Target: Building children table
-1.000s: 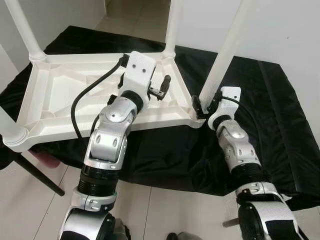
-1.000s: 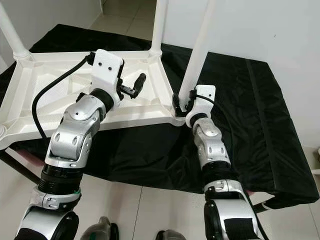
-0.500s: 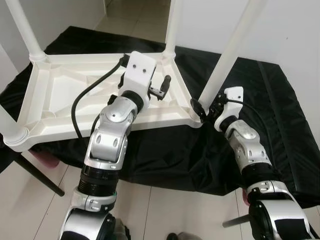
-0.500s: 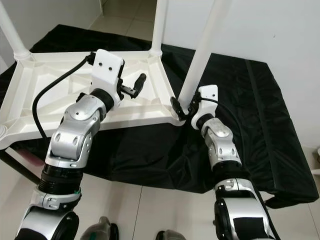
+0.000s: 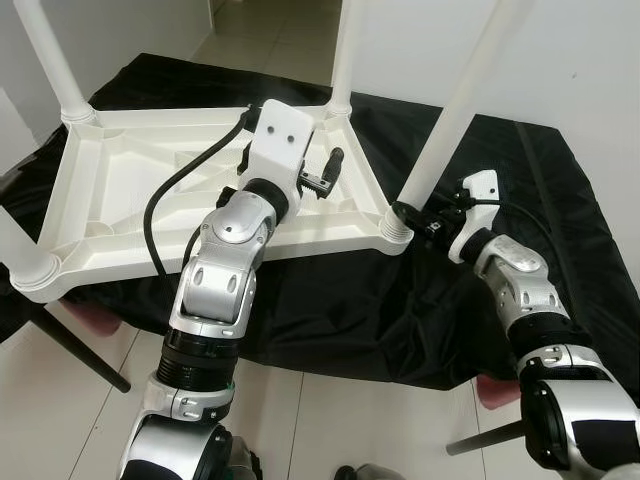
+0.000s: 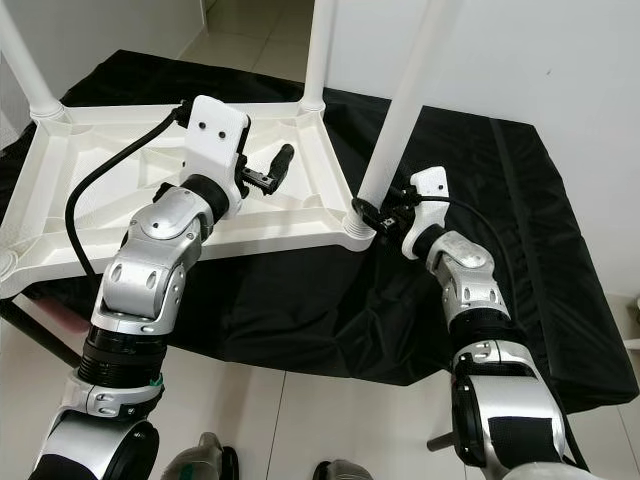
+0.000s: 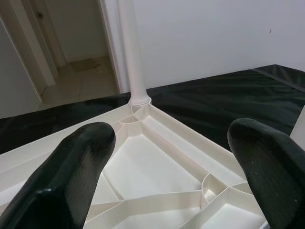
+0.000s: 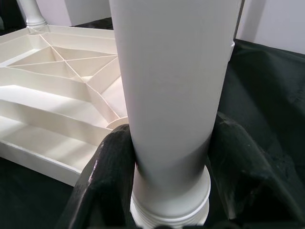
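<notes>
Black cloth (image 5: pixel 330 300) covers the work surface across the middle of the frame, with pale floor tiles below and a white wall at upper right.

Upper left to centre: the white tabletop (image 5: pixel 120 205) lies upside down on the cloth, ribs showing. Legs stand at its far-left, far-right and near-left corners.

Centre: the left gripper (image 5: pixel 325 180) hangs above the ribbed underside near the far-right corner. Its fingers (image 7: pixel 71 167) are spread apart and hold nothing.

Right of centre: the leg (image 5: pixel 455 110) in hand stands at the near-right corner socket (image 5: pixel 395 225), leaning toward upper right. The right gripper (image 5: pixel 415 215) is clamped around its base; in the right wrist view a black finger (image 8: pixel 107 176) presses each side of the tube just above the threaded collar.

Assessment: the step appears to be seating and screwing this leg into its socket. The threads look still exposed, so it is likely not yet home.

Recommendations:
- Bring the leg upright over the socket before turning; the lean risks cross-threading.
- Keep the grip low, near the collar, for control.
- Turn in short strokes and re-grip, as wrist rotation is limited.
- Rest the left gripper on the tabletop to stop it sliding on the cloth.
</notes>
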{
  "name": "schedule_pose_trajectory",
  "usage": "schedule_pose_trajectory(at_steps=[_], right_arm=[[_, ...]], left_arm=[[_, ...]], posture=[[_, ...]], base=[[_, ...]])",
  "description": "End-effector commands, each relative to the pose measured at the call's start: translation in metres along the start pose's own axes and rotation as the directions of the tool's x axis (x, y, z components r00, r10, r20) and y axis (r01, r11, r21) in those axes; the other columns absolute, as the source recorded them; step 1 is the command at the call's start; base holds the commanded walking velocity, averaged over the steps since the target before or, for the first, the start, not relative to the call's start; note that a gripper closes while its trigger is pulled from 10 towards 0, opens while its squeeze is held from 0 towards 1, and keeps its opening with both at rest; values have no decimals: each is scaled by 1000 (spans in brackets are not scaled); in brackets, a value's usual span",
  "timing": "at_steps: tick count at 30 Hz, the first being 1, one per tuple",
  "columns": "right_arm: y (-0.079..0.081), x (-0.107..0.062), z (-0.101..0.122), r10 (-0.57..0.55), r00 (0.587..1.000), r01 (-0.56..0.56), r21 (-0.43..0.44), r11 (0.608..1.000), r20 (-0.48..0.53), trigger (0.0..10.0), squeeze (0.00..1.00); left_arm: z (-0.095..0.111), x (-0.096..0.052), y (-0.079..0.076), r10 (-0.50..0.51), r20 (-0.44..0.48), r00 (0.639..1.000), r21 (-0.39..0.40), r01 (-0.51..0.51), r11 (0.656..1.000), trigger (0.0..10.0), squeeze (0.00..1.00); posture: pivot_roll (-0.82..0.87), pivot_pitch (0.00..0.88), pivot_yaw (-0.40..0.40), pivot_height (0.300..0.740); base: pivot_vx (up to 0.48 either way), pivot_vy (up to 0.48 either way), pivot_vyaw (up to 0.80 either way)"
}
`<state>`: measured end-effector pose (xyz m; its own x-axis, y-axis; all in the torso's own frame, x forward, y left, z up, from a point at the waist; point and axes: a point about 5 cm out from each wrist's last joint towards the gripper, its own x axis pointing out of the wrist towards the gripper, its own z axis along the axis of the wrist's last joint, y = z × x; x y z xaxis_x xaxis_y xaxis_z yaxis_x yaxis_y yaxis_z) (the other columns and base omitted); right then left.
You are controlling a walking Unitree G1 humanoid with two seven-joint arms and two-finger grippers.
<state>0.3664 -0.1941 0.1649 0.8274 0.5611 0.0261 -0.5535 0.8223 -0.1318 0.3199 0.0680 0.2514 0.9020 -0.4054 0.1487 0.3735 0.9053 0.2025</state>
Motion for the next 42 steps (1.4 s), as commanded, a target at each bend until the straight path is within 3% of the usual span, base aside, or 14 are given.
schedule_pose_trajectory(at_steps=[1, 5, 6, 7, 14, 22, 25, 27, 28, 29, 30, 32, 35, 42], right_arm=[[-5, -2, 2, 2, 1000, -2, 1, 1000, 4, 0, 0], [-4, -2, -1, 23, 1000, -23, 21, 1000, 1, 0, 0], [-3, -2, -3, 26, 1000, -26, 30, 999, -5, 2353, 0], [-2, -1, -4, 18, 1000, -17, 42, 999, -9, 10000, 0], [-1, 3, -9, -43, 999, 44, 72, 996, -21, 10000, 0], [3, 6, -14, -100, 995, 102, 117, 988, -21, 10000, 0], [5, 6, -16, -108, 994, 110, 126, 986, -21, 10000, 0], [5, 6, -16, -108, 994, 110, 126, 986, -21, 10000, 0], [5, 6, -16, -109, 994, 111, 127, 986, -21, 10000, 0], [5, 6, -16, -109, 994, 111, 127, 986, -21, 10000, 0], [5, 6, -16, -109, 994, 111, 128, 986, -20, 10000, 0], [5, 6, -16, -109, 994, 111, 128, 986, -20, 10000, 0], [4, 6, -15, -119, 993, 120, 129, 984, -21, 10000, 0], [5, 7, -16, -122, 992, 124, 131, 984, -23, 10000, 0]], left_arm=[[6, 1, -1, 47, 20, 999, 8, -47, 999, 10000, 0], [6, 2, -1, 47, 21, 999, 6, -47, 999, 10000, 0], [7, 1, -1, 47, 22, 999, 7, -47, 999, 10000, 0], [7, 1, -1, 46, 23, 999, 8, -46, 999, 10000, 0], [9, 1, -4, 21, 32, 999, 15, -22, 1000, 10000, 0], [10, -6, -27, -164, 57, 985, 19, 164, 986, 10000, 0], [-1, -18, -52, -370, 19, 929, 38, 370, 928, 10000, 0], [-1, -18, -52, -370, 19, 929, 38, 370, 928, 10000, 0], [-12, -24, -61, -456, -43, 889, 31, 457, 889, 10000, 0], [-12, -24, -61, -456, -43, 889, 31, 457, 889, 10000, 0], [-22, -30, -67, -507, -93, 857, 48, 513, 857, 10000, 0], [-22, -30, -67, -507, -93, 857, 48, 513, 857, 10000, 0], [-41, -38, -72, -544, -203, 814, 53, 564, 824, 10000, 0], [-39, -37, -69, -517, -212, 829, 48, 537, 842, 10000, 0]], posture=[[79, 27, -28, 740], [82, 31, -27, 740], [81, 32, -26, 740], [82, 34, -26, 740], [81, 38, -29, 740], [75, 44, -31, 740], [72, 47, -31, 740], [72, 47, -31, 740], [71, 49, -31, 740], [71, 49, -31, 740], [71, 49, -31, 740], [71, 49, -31, 740], [70, 53, -30, 740], [72, 55, -31, 740]], base=[[0, 0, 0], [0, 0, 0], [0, 0, 0], [0, 0, 0], [0, 0, 0], [0, 0, 0], [0, 0, 0], [0, 0, 0], [0, 0, 0], [0, 0, 0], [0, 0, 0], [0, 0, 0], [0, 0, 0], [0, 0, 0]])
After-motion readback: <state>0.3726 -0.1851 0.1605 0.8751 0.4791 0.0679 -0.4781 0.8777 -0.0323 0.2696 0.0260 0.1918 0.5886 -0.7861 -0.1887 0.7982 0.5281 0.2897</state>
